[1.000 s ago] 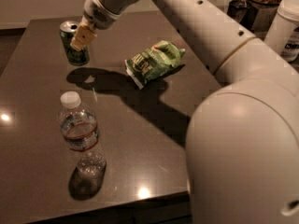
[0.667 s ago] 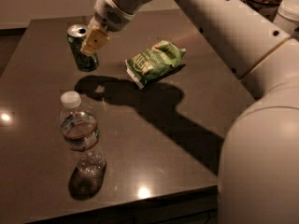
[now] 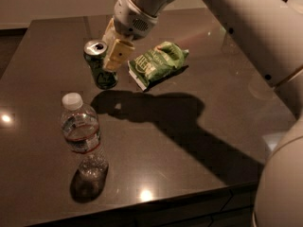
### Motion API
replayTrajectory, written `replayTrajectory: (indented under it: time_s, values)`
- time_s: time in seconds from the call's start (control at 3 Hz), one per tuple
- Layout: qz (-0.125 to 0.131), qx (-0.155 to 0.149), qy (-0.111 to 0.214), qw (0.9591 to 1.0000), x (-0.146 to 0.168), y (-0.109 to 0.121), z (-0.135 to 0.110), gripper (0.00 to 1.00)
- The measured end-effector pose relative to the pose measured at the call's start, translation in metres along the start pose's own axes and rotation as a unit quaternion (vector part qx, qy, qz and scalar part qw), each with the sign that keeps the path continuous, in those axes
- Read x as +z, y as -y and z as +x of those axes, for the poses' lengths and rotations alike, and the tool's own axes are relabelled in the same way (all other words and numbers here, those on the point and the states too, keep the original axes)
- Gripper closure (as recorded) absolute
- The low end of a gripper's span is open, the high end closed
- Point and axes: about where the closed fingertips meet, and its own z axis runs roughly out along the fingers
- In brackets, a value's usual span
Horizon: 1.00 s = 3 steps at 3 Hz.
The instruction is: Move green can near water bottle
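As gripper [image 3: 110,56] clasps it aloft, green can [image 3: 98,71] tilts.

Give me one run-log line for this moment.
gripper: above far side of table, shut on green can | can: tilted, behind water bottle, apart | chip bag: beside can | placement: not yet done

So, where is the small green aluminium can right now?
In the camera view's upper left, the small green aluminium can is tilted in the claw, just left of the crinkly green chip bag and beyond the clear plastic white-capped water bottle.
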Motion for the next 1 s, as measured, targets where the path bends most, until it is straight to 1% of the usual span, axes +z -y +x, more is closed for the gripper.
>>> replayTrajectory:
  time_s: [0.33,0.67,1.0]
  values:
    - [-0.052,-0.049,-0.004,0.9974,-0.0026,-0.027,0.0184,1.0]
    - [-0.052,-0.049,-0.004,0.9974,-0.0026,-0.027,0.0184,1.0]
    - [-0.061,-0.054,0.001,0.9967,0.0031,-0.0318,0.0161,1.0]
